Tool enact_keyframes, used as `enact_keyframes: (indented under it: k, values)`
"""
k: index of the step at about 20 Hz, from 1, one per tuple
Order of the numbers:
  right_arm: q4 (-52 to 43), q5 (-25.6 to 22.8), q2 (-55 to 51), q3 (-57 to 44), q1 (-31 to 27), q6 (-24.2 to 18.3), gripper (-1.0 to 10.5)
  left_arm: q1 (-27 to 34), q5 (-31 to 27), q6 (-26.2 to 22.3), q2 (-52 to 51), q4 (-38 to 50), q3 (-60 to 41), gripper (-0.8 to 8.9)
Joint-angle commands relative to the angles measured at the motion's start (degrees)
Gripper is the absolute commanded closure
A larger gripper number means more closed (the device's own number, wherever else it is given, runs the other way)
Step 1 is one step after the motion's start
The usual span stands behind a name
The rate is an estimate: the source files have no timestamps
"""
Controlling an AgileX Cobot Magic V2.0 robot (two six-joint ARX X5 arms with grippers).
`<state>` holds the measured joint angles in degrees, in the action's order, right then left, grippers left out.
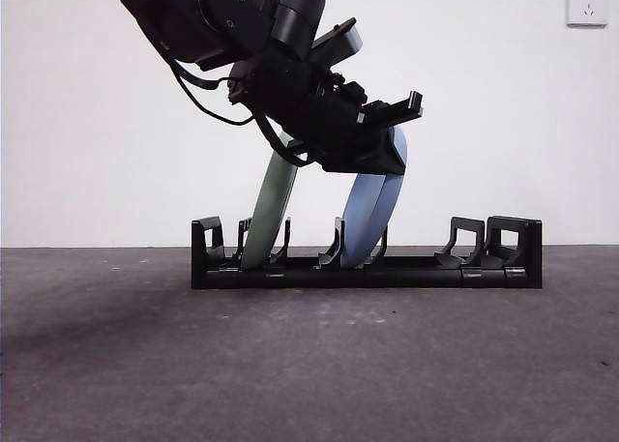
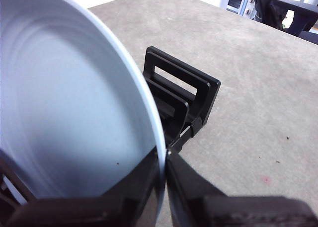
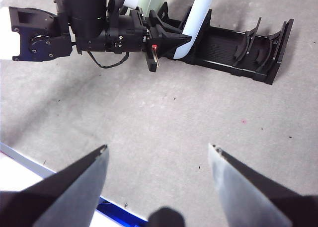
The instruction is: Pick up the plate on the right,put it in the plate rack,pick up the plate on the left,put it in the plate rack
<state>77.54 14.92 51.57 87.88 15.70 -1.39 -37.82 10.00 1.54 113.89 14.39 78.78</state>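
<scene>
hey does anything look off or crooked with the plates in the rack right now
Nothing broken or spilled. Both the green plate and the blue plate lean in the rack; the left gripper grips the blue one's rim.

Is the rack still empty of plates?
No: the plate rack holds a green plate and a blue plate, which the left pincer grips.

Left gripper (image 3: 171, 40) grips blue plate (image 3: 196, 21) in rack (image 3: 233, 50)
</scene>
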Motion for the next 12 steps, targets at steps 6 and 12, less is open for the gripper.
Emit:
enact_keyframes:
  k: [6,12]
  values:
    - [0.5,0.1,-0.1,-0.5,0.0,-0.8,6.0,0.1,1.1,1.9,0.9,-0.7,0.1,6.23]
    - [0.5,0.1,-0.1,-0.5,0.0,-0.8,6.0,-0.3,2.9,3.4,-1.6,-1.6,0.1,6.23]
